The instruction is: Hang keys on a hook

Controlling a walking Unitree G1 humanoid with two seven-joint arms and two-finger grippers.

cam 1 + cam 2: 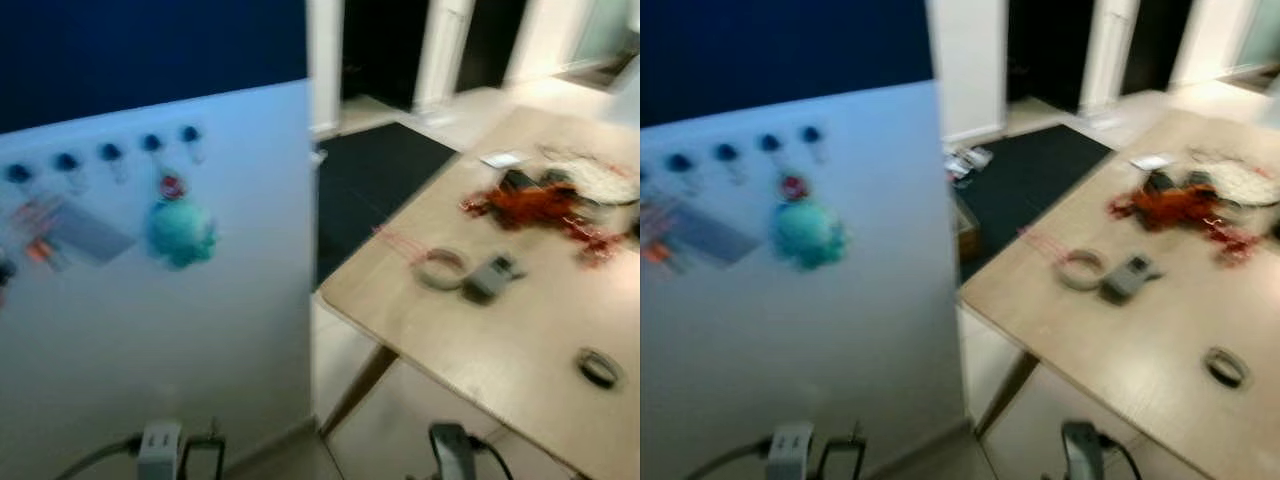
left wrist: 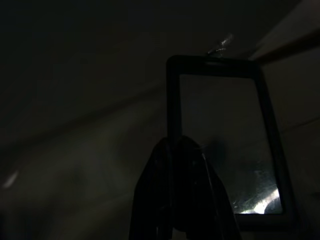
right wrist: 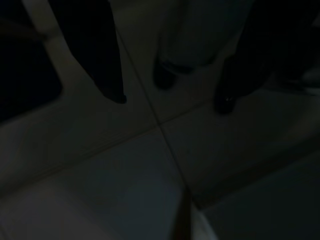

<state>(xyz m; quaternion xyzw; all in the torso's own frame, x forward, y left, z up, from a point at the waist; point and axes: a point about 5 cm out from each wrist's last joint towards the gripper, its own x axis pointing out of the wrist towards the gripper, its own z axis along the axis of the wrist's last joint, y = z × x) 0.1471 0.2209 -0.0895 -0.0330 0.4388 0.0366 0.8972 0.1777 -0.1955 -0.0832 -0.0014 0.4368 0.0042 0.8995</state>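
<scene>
You're in the approach step, blurred view: grey boxy gadget beside a tape ring (image 1: 489,277) lies centre-right on the light wooden table (image 1: 520,350), row of dark blue hooks (image 1: 108,153) upper left on white panel (image 1: 200,340); left gripper (image 2: 175,150) pinched closed, right's state I can't tell; next, turn to the hooks and hang the black-framed holder in the left gripper.

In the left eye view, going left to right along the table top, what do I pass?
Tape ring → grey boxy gadget → tangle of red cords → small dark ring near the table's front edge. The view is blurred, so these names are rough.
</scene>
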